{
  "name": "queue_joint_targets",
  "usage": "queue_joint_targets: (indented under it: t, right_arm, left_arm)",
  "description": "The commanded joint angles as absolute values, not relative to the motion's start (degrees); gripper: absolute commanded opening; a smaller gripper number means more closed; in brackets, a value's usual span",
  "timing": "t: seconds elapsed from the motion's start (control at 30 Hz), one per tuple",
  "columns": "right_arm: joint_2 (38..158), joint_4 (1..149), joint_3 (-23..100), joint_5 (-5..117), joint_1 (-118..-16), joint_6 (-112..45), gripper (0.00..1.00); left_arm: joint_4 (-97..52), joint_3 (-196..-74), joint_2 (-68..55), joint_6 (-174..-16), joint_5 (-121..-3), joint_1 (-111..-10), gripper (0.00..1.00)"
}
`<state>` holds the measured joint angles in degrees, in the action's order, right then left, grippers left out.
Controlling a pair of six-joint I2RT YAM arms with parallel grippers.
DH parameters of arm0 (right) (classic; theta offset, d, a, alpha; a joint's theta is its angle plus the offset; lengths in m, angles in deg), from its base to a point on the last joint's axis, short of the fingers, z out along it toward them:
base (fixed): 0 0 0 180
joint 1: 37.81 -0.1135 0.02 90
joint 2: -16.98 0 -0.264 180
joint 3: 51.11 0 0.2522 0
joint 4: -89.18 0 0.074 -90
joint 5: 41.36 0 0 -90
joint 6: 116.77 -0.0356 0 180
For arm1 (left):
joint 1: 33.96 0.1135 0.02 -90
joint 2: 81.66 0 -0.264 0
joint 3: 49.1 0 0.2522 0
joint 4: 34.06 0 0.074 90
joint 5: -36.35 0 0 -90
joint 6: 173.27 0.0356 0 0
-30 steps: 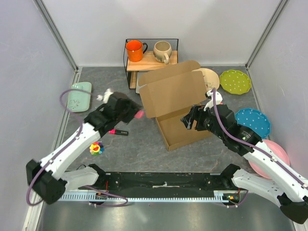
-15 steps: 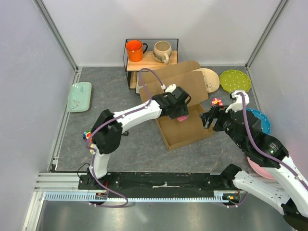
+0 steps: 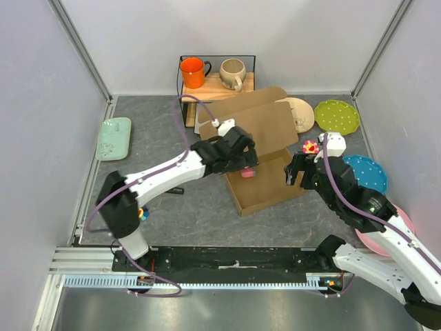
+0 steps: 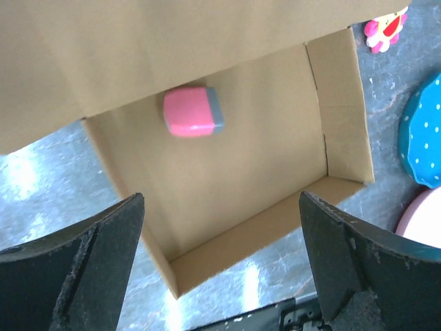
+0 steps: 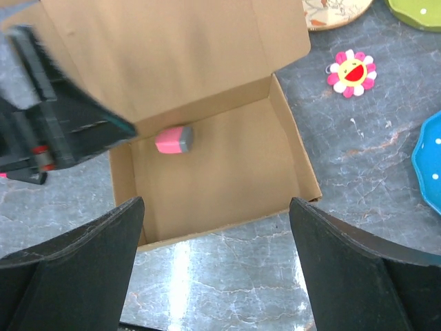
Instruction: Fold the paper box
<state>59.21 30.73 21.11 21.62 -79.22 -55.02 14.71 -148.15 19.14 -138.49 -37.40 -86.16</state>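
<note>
Gaping paper box (image 3: 267,190), pink block (image 4: 193,111) inside

You have one paper box (image 3: 265,187), one pink block (image 3: 247,173), two mugs (image 3: 193,72) (image 3: 232,74), four plates (image 3: 300,112) (image 3: 337,116) (image 3: 373,172) (image 3: 406,215), two flower toys (image 3: 310,146) (image 3: 142,213), one mint tray (image 3: 114,137).

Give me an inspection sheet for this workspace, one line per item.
Surface: grey marbled table, nothing spilled seen.
Job's things: box open, lid raised, pink block inside.
Clutter: green plate, blue plate, pink plate, beige plate, mint tray, orange mug and beige mug on rack, flower toy.
Pincers: left pincer and right pincer open over the box, holding nothing.
Cables: purple cable along each arm.
Surroundings: white walls, metal posts.
</note>
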Motion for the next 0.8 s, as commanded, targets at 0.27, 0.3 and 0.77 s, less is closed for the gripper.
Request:
queue_joint_targets:
  t: [0.27,0.3,0.77]
  right_arm:
    - [60.0,34.5,17.9,20.9,-79.3,-55.6,0.92]
    - [60.0,34.7,17.7,21.0,-79.3,-55.7,0.92]
    - [60.4,34.7,16.1,22.3,-79.3,-56.4,0.91]
  left_arm:
    - [-2.7,-120.0,5.9,-138.0,-36.2,-88.0,0.97]
    - [-3.2,-119.5,6.0,-138.0,-35.0,-88.0,0.95]
    - [-1.3,-121.6,12.3,-129.3,-31.9,-87.7,0.49]
